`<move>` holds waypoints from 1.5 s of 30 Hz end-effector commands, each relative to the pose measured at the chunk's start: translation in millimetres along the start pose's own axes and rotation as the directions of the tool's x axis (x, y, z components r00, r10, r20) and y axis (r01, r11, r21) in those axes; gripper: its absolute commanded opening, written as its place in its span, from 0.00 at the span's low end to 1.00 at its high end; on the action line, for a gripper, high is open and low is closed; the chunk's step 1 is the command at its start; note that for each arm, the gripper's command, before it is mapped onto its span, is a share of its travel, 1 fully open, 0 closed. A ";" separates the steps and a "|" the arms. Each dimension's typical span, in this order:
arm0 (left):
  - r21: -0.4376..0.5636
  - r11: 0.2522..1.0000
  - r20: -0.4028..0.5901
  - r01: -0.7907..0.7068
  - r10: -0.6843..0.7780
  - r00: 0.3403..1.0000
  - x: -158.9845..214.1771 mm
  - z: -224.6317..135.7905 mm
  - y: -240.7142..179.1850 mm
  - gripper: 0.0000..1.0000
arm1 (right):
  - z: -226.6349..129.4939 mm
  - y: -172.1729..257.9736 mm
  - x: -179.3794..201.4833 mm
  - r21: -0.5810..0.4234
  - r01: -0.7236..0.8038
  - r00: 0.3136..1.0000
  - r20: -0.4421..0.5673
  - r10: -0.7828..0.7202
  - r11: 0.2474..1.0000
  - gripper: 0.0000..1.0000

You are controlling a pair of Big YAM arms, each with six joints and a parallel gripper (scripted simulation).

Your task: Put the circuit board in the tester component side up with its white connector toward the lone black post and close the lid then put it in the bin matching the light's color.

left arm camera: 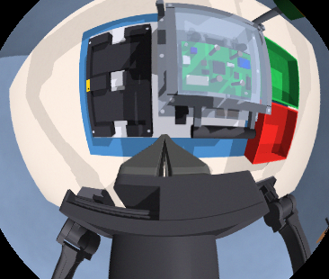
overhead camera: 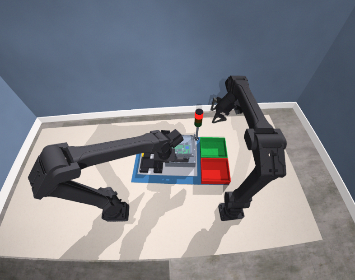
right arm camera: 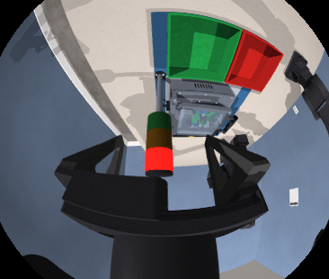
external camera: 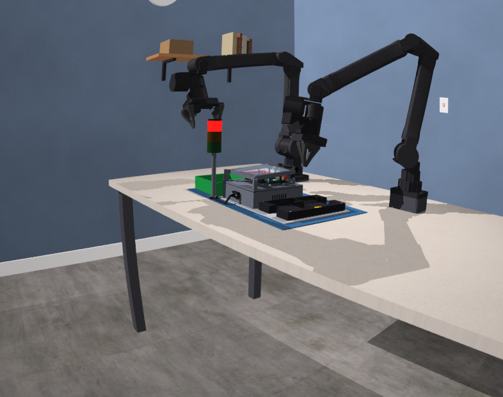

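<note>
The circuit board [left arm camera: 210, 72] [overhead camera: 182, 149] lies component side up in the tester [external camera: 264, 198] [right arm camera: 200, 94], under the clear lid [left arm camera: 173, 54]. The lid is down and looks level; whether the hook holds it, I cannot tell. The small black tab [left arm camera: 182, 114] shows at the tester's front. The signal light [overhead camera: 198, 115] [external camera: 214, 125] [right arm camera: 159, 158] is lit red. My left gripper [left arm camera: 164, 139] [external camera: 306, 164] is shut on nothing, above and in front of the tester, near the tab. My right gripper [right arm camera: 164, 139] [overhead camera: 212, 116] [external camera: 205, 123] is open and empty, high beyond the light.
The empty black tray [left arm camera: 123, 108] [external camera: 307, 210] lies left of the tester on the blue mat [left arm camera: 114, 148] [overhead camera: 184, 181]. The green bin [external camera: 205, 184] [right arm camera: 173, 54] and red bin [overhead camera: 215, 182] [left arm camera: 258, 153] stand right of the tester. The signal light's thin pole stands behind.
</note>
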State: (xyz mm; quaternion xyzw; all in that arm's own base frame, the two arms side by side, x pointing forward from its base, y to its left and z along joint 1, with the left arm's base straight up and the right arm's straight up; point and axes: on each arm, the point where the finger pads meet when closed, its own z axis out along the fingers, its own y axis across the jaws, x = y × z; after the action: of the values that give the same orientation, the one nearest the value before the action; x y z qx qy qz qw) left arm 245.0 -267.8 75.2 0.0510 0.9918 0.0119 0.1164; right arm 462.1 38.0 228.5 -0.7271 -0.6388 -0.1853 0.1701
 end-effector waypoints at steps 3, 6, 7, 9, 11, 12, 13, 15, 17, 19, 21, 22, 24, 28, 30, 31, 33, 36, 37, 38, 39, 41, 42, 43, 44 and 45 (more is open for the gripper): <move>0.063 0.998 0.059 0.015 -0.019 0.998 -21.6 -47.5 -28.8 0.34 | -7.2 9.8 6.6 -0.019 0.011 1.000 -0.002 -0.012 1.000 1.00; 0.064 0.998 0.058 0.015 -0.019 0.998 -19.7 -68.3 -28.0 0.64 | -7.2 9.8 6.6 -0.019 0.011 1.000 -0.002 -0.012 1.000 1.00; 0.035 0.999 0.033 0.009 -0.010 0.999 -8.2 -57.4 -17.9 0.64 | -7.2 9.8 6.6 -0.019 0.011 1.000 -0.002 -0.012 1.000 1.00; 0.025 1.000 0.025 0.007 -0.007 1.000 -10.2 -48.6 -15.9 0.64 | -7.2 9.8 6.6 -0.019 0.011 1.000 -0.002 -0.012 1.000 1.00; 0.019 1.000 0.018 0.016 -0.017 1.000 -10.9 -44.4 -11.5 0.64 | -7.2 9.8 6.6 -0.019 0.011 1.000 -0.002 -0.012 1.000 1.00; 0.014 1.000 0.014 0.015 -0.016 1.000 -9.4 -41.5 -10.0 0.64 | -7.2 9.8 6.6 -0.019 0.011 1.000 -0.002 -0.012 1.000 1.00; -0.002 1.000 -0.001 0.011 -0.011 1.000 -6.3 -32.9 -8.5 0.64 | -7.2 9.8 6.6 -0.019 0.011 1.000 -0.002 -0.012 1.000 1.00; -0.003 1.000 -0.003 0.008 -0.008 1.000 -5.1 -32.0 -8.8 0.64 | -7.2 9.8 6.6 -0.019 0.011 1.000 -0.002 -0.012 1.000 1.00; -0.003 1.000 -0.005 -0.001 0.001 1.000 -2.5 -31.2 -10.4 0.64 | -7.2 9.8 6.6 -0.019 0.011 1.000 -0.002 -0.012 1.000 1.00; 0.010 0.999 0.009 -0.044 0.044 0.999 -3.2 -32.2 -15.3 0.41 | -13.8 15.7 16.9 -0.038 0.041 0.999 -0.002 -0.041 0.998 1.00; 0.013 0.993 0.030 -0.121 0.120 0.992 -3.9 -31.5 -19.5 0.38 | -17.4 18.8 19.9 -0.061 0.099 0.995 0.014 -0.098 0.993 1.00; 0.012 0.985 0.045 -0.171 0.171 0.984 -4.9 -30.1 -22.1 0.38 | -28.5 17.0 26.8 -0.091 0.148 0.989 0.033 -0.145 0.985 1.00; 0.002 0.964 0.092 -0.266 0.264 0.960 -8.6 -28.3 -28.4 0.38 | -40.0 18.9 32.7 -0.128 0.242 0.967 0.109 -0.229 0.962 1.00; -0.013 0.944 0.131 -0.330 0.329 0.935 -11.6 -27.3 -33.3 0.38 | -50.6 20.5 37.3 -0.154 0.319 0.939 0.182 -0.291 0.935 1.00; -0.047 0.916 0.152 -0.399 0.401 0.903 -6.5 -18.2 -30.7 0.38 | -63.1 22.5 42.2 -0.176 0.407 0.896 0.271 -0.353 0.896 1.00; -0.059 0.903 0.168 -0.425 0.429 0.888 -7.8 -17.5 -33.0 0.38 | -58.5 17.9 37.9 -0.162 0.434 0.876 0.305 -0.374 0.886 1.00; -0.070 0.881 0.218 -0.468 0.471 0.855 -18.4 -25.6 -45.3 0.38 | -68.6 19.8 41.9 -0.171 0.505 0.827 0.376 -0.418 0.846 1.00; -0.114 0.836 0.245 -0.537 0.547 0.800 -14.8 -21.5 -43.4 0.38 | -83.9 22.7 47.9 -0.171 0.606 0.740 0.480 -0.472 0.776 1.00; -0.128 0.820 0.256 -0.557 0.571 0.780 -15.8 -21.5 -45.5 0.38 | -89.0 23.7 49.9 -0.169 0.639 0.707 0.513 -0.486 0.751 1.00; -0.146 0.801 0.260 -0.580 0.597 0.759 -16.1 -19.1 -47.4 0.38 | -94.3 24.5 52.0 -0.164 0.670 0.673 0.546 -0.499 0.724 1.00; -0.159 0.786 0.278 -0.597 0.616 0.737 -20.8 -22.0 -53.9 0.38 | -99.5 25.6 54.0 -0.157 0.702 0.635 0.580 -0.511 0.695 1.00; -0.191 0.752 0.301 -0.631 0.657 0.692 -24.5 -24.6 -59.9 0.38 | -98.6 23.5 50.5 -0.119 0.752 0.560 0.634 -0.534 0.648 1.00; -0.212 0.729 0.297 -0.651 0.682 0.668 -20.0 -20.6 -55.5 0.38 | -103.8 24.6 52.5 -0.108 0.779 0.519 0.663 -0.539 0.618 1.00; -0.212 0.729 0.297 -0.651 0.682 0.668 -20.0 -20.6 -55.5 0.38 | -103.8 24.6 52.5 -0.108 0.779 0.519 0.663 -0.539 0.618 1.00; -0.212 0.729 0.297 -0.651 0.682 0.668 -20.0 -20.6 -55.5 0.38 | -103.8 24.6 52.5 -0.108 0.779 0.519 0.663 -0.539 0.618 1.00; -0.222 0.724 0.329 -0.653 0.686 0.649 -32.6 -32.2 -62.4 0.38 | -108.1 25.9 54.4 -0.091 0.807 0.475 0.688 -0.549 0.584 1.00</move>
State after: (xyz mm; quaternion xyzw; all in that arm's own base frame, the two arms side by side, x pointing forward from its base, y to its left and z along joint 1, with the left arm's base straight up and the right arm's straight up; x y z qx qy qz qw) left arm 254.4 -320.7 101.1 0.3673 0.8830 0.0853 0.2795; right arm 486.8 23.9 345.5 -0.5015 -0.8170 -0.1321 -0.2522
